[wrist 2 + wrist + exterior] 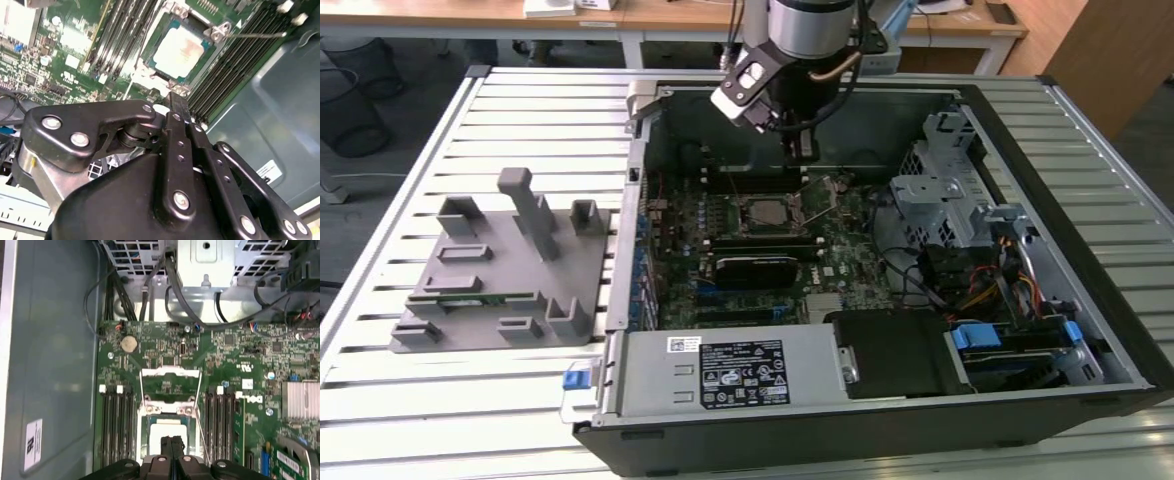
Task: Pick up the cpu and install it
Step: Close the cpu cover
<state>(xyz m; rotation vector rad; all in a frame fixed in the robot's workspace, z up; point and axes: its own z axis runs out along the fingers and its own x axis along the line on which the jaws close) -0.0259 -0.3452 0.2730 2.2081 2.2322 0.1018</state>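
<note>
Silvery cpu (167,431) in socket (148,412) near claw (172,441)

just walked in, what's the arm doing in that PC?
The arm's claw hangs shut inside the open PC case, right over the socket. The cpu lies in the socket, and the retention frame is flipped open. The claw holds nothing that I can see.

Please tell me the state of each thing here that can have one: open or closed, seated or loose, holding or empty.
cpu, lying flat in its socket, metal top bare.
socket cover, swung open, off the cpu.
gripper, shut, holding nothing, over the cpu; contact cannot be told.
computer case, side open, board exposed.
</note>
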